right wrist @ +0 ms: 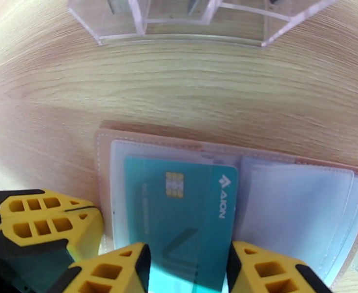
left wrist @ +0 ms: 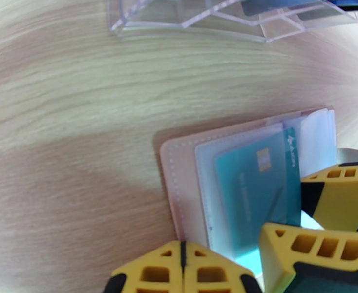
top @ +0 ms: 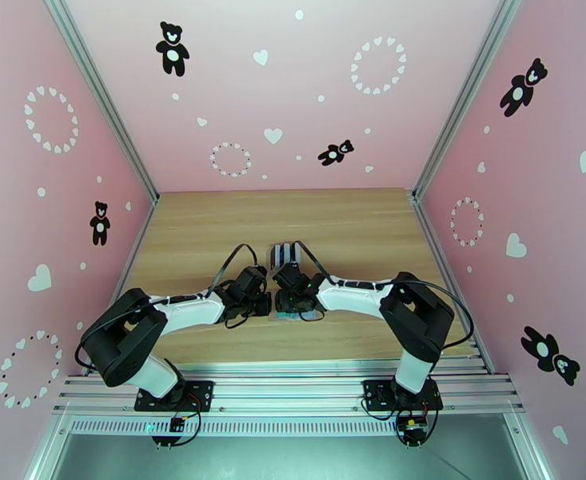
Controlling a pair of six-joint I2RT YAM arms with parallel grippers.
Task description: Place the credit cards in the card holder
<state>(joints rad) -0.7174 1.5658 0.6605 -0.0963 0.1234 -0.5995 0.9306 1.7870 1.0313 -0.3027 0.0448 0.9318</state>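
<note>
**Top view.** Table [top: 356, 226], wood. The two arms meet at its middle over the holder [top: 310, 315], which is mostly covered by them. The stand [top: 286, 254] is clear and slotted, just beyond the holder. Left gripper [top: 265, 306] and right gripper [top: 293, 302] are close together, and their jaws are too small to read here.

**Left wrist.** The holder [left wrist: 179, 162] lies open and flat, with its pink cover edge toward the camera. The teal card [left wrist: 249, 191] lies mostly inside the holder's clear sleeve, with a strip at its right edge sticking out. The left gripper [left wrist: 181, 269] is closed, tips at the cover's near edge, apparently holding it. The right gripper [left wrist: 288, 216] comes in from the right, one finger over the card's face and the other at its right edge.

**Right wrist.** The right gripper [right wrist: 188, 262] is half closed across the card [right wrist: 183, 206], one finger over its face and the other against its right edge. Most of the card's width looks tucked under the sleeve on the holder's [right wrist: 103, 157] left page, with its right edge still out. The left gripper [right wrist: 88, 216] touches the cover's left edge. The stand [right wrist: 179, 20] is well clear.

**Step.** The card is being inserted into a sleeve, judged part done.

**Next move.** It calls for a straight push leftward across the card's width, on its exposed right edge, kept low and flat, with the cover held down so the holder does not slide.
</note>
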